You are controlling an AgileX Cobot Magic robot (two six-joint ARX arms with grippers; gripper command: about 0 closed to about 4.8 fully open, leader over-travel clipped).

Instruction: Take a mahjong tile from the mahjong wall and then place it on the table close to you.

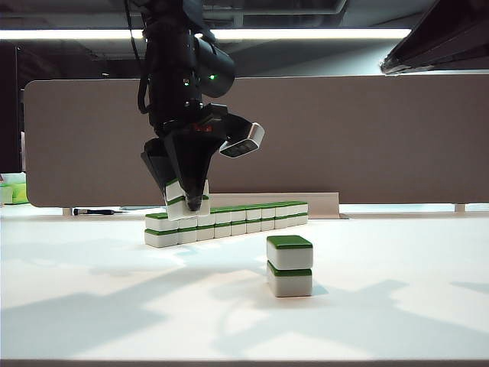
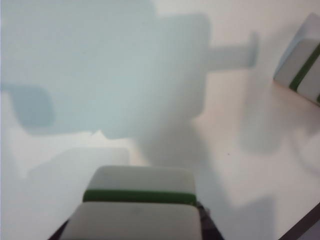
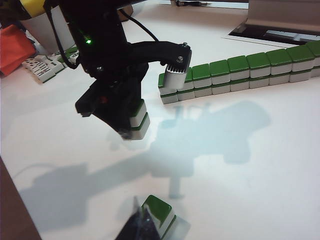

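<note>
My left gripper (image 1: 187,200) hangs above the white table (image 1: 397,321), just in front of the left end of the mahjong wall (image 1: 244,219). It is shut on a mahjong tile piece (image 3: 136,120), white with green stripes, that looks like two tiles stacked; the same piece (image 2: 140,210) fills the space between the jaws in the left wrist view. The wall (image 3: 250,70) is a long two-high row. A separate two-tile stack (image 1: 289,265) stands nearer the front. My right gripper (image 3: 141,212) is shut and hangs high above the table, holding nothing.
A grey-brown partition (image 1: 344,138) closes off the back of the table. A black pen (image 1: 95,211) lies far left. Loose tiles (image 3: 42,67) and an orange object (image 3: 12,47) sit beyond the left arm. A silver tray (image 3: 285,20) lies behind the wall.
</note>
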